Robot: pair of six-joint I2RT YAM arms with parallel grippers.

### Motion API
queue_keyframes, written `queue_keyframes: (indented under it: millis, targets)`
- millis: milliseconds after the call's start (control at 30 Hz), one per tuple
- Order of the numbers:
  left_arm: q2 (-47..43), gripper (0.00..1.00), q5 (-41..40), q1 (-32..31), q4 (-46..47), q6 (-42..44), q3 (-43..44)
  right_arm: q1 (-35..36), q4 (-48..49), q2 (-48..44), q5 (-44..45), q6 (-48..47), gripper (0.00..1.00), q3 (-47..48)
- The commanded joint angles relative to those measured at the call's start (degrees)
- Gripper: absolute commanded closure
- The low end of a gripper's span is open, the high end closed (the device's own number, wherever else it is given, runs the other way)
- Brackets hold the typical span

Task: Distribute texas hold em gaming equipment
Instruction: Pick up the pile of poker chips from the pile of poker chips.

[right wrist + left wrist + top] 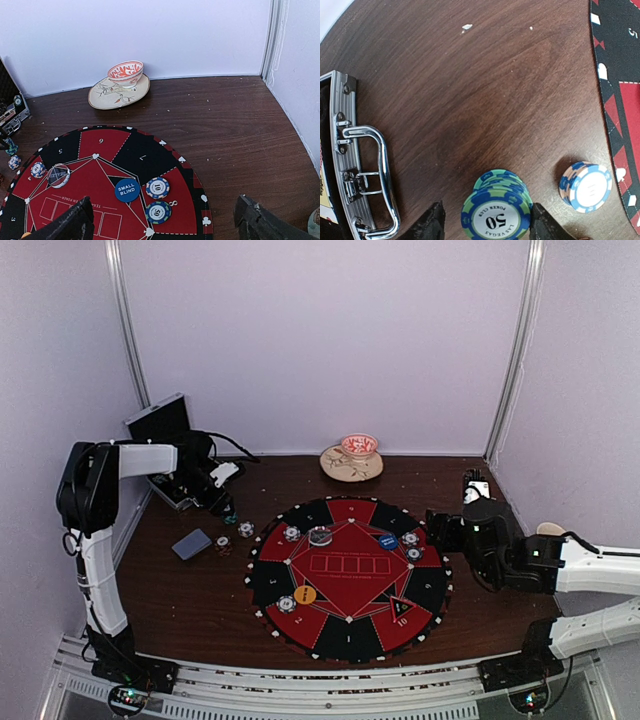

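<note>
A stack of green-and-blue "50" poker chips [496, 212] stands on the bare wood between the fingers of my left gripper [489, 221]. The right finger [542, 225] touches the stack's edge and the left finger [432, 225] is still a gap away. A blue-and-white chip stack [585, 186] stands just to the right. My left gripper [227, 508] is beside the case. Grey-blue cards [191, 544] lie nearby. My right gripper [167, 226] hangs open over the mat [150, 160], above a "10" chip [157, 188], a "50" chip [158, 212] and a blue small-blind disc [127, 190].
The black silver-edged case [350, 165] lies open at the left, its handle toward the chips. More chips [292, 533], an orange disc [305, 594] and a dealer disc [320, 536] sit on the round mat [348, 640]. A red-patterned bowl [125, 73] rests on a plate [100, 95] at the back wall.
</note>
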Motion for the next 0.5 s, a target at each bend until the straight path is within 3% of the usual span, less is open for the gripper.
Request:
queue_keyframes:
  millis: [0,467]
  targets:
    - [1.06,0.43,0.84,0.61,-0.18,0.74,-0.24,0.48,0.16,-0.78,0.39,-0.05,0.01,0.91]
    - [0.79,0.59,2.54,0.58,-1.07,0.84,0.25,0.45,0.25,-0.76,0.47,-0.08,0.01,0.99]
